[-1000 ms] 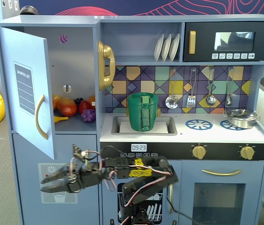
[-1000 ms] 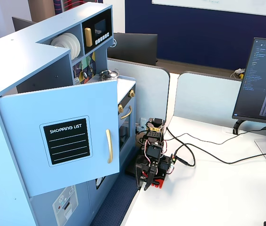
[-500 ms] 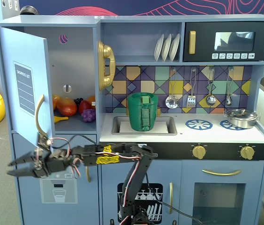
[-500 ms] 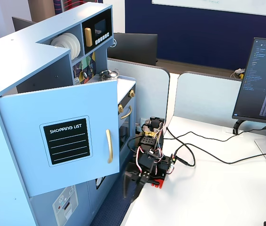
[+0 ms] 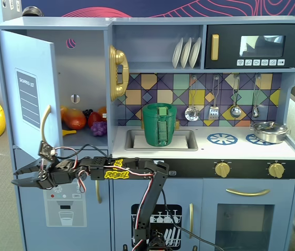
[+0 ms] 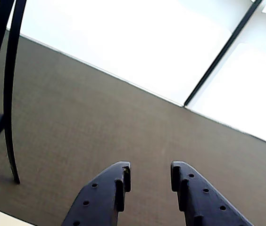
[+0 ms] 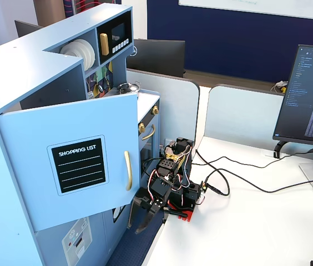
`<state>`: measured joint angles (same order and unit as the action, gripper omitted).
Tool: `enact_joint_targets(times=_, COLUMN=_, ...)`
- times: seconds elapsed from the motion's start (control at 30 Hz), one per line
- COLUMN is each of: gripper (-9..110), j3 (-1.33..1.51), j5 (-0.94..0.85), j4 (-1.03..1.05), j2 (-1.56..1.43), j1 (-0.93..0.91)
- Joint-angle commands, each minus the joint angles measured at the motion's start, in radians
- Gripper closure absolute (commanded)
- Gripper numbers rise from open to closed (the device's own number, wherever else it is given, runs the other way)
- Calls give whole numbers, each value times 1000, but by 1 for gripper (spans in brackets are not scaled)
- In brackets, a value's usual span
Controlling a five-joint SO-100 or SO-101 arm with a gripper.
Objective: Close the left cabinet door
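The left cabinet door [image 5: 30,94] is a light-blue panel with a black "SHOPPING LIST" label and a curved gold handle [image 5: 44,125]. It stands swung wide open to the left. In the other fixed view the door [image 7: 73,166] faces the camera, with its handle [image 7: 127,170] near the free edge. My gripper [image 5: 14,178] is open and empty. It points left, just below the door's lower edge and handle. It also shows in the other fixed view [image 7: 137,226], low beside the door's free edge. The wrist view shows the gripper [image 6: 149,176] over brown carpet.
Toy fruit [image 5: 79,119] lies inside the open cabinet. Below is the dispenser-graphic door [image 5: 64,209]. A gold phone [image 5: 117,73], a green pot [image 5: 160,124] and the microwave [image 5: 252,47] are to the right. A chair leg [image 6: 8,94] stands on the carpet. Cables [image 7: 245,183] and a monitor [image 7: 312,94] are on the white table.
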<state>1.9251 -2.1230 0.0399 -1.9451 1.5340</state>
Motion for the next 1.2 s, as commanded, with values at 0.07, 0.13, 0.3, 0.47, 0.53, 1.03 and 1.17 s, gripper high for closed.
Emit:
enact_joint_targets(times=0.07, gripper=102, j3=58, j5=-18, j4=-46, j2=-147, j1=-103)
enact_joint_targets(times=0.13, gripper=102, j3=80, j5=-25, j4=-52, j2=-166, j1=-152)
enact_joint_targets(times=0.3, gripper=102, j3=60, j5=-17, j4=-58, j2=-173, j1=-321)
enact_joint_targets(times=0.47, gripper=101, j3=-11, j5=11, j4=-69, j2=-143, j1=-479)
enact_joint_targets(times=0.53, gripper=101, j3=-43, j5=11, j4=-89, j2=-117, j1=-531)
enact_joint_targets(times=1.03, gripper=101, j3=-69, j5=11, j4=-123, j2=-77, j1=-715)
enact_joint_targets(times=1.17, gripper=101, j3=-64, j5=23, j4=-137, j2=-83, j1=-790)
